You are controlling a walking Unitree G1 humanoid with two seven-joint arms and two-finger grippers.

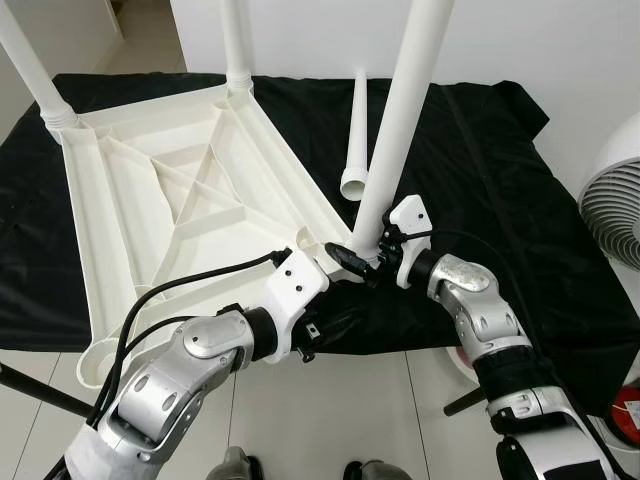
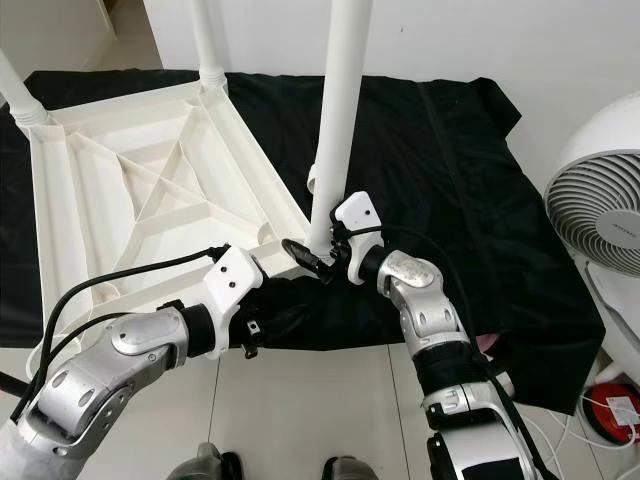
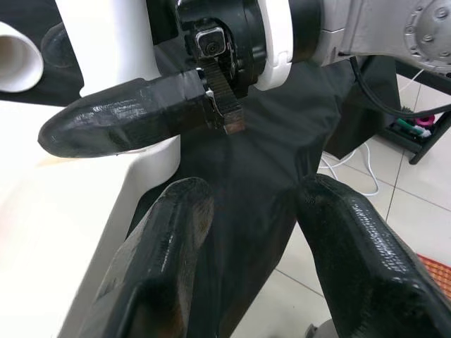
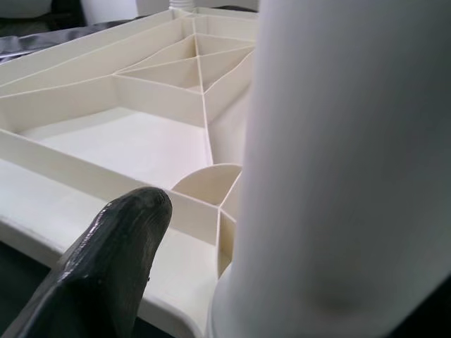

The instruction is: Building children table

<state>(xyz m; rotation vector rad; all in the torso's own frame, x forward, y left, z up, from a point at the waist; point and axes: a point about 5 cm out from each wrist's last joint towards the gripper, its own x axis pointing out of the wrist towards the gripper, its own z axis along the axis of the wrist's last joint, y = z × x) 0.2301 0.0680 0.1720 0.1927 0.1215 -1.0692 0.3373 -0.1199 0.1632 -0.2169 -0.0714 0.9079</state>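
A white plastic tabletop (image 1: 190, 190) lies upside down on a black cloth (image 1: 480, 200), two legs standing at its far corners. At the corner nearest the robot, about 4 o'clock on the tabletop, the right pincer (image 1: 372, 262) pinches the base of a tilted white leg (image 1: 400, 120). The left pincer (image 1: 340, 262), fingers spread, sits just beside it. A loose leg (image 1: 356, 140) lies at 12 o'clock. A fan (image 2: 600, 200) stands at 3 o'clock.
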